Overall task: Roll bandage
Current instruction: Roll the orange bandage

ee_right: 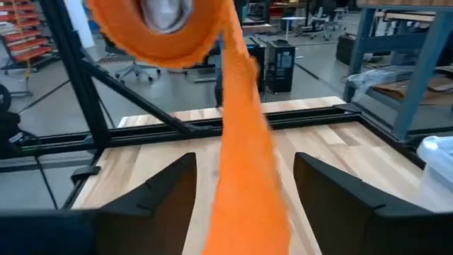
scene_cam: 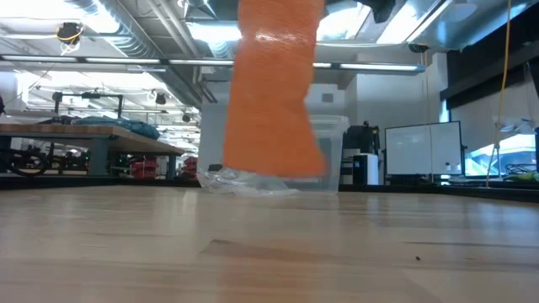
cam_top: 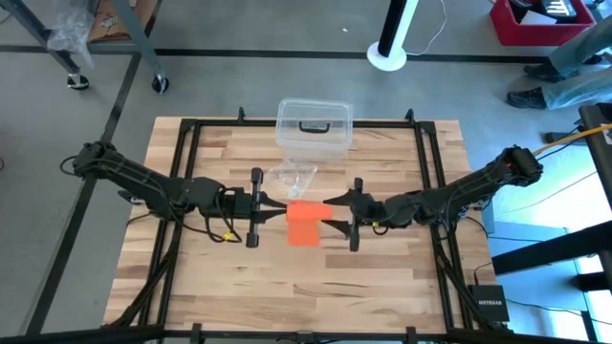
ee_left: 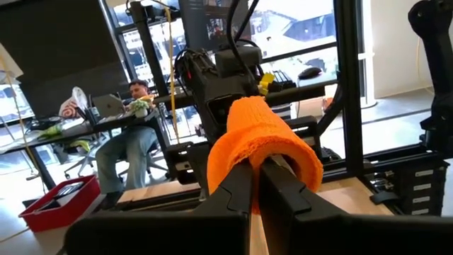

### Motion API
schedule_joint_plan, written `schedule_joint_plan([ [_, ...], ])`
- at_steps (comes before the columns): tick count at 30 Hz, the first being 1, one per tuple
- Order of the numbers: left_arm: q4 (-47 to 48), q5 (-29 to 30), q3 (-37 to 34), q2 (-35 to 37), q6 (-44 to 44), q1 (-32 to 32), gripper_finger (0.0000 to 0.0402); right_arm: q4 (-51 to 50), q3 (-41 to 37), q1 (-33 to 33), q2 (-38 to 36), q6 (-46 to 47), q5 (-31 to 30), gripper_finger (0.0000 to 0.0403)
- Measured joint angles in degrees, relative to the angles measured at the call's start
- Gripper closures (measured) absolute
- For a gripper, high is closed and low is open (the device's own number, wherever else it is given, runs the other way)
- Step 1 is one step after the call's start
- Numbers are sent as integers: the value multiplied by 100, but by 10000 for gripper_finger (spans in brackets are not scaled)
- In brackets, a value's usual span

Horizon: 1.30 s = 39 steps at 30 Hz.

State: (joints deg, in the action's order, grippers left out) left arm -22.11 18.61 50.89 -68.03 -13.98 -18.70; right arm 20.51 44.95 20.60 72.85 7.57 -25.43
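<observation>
Bandage [ee_left: 262,145]: soft orange fabric roll.

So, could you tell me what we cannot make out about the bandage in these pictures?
- Low view: the bandage is cut off by the top edge, hiding the roll.
- Left wrist view: the left gripper, shut on the fabric, hides the hanging tail.
- Right wrist view: the tail's end leaves the bottom edge between the open right gripper.
</observation>
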Motion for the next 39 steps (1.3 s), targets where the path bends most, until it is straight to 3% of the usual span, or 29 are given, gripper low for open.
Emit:
schedule_joint_plan([
  [11, -82, 2, 1, 0, -37, -7, 398, -861, -74, 0, 89, 153, 2, 171],
  [18, -109, 4, 1, 0, -45, -11, 398, 1249, -763, 0, 732, -51, -75, 171],
  [25, -124, 4, 1, 0, -137, -11, 398, 2655, -843, -49, 1673, -203, -344, 171],
  [34, -135, 7, 1, 2, -119, -11, 398, 2776, -563, -234, 2061, -547, -67, 174],
  [39, -133, 7, 1, 2, -104, -11, 398, 2766, -542, -223, 2062, -679, 172, 241],
])
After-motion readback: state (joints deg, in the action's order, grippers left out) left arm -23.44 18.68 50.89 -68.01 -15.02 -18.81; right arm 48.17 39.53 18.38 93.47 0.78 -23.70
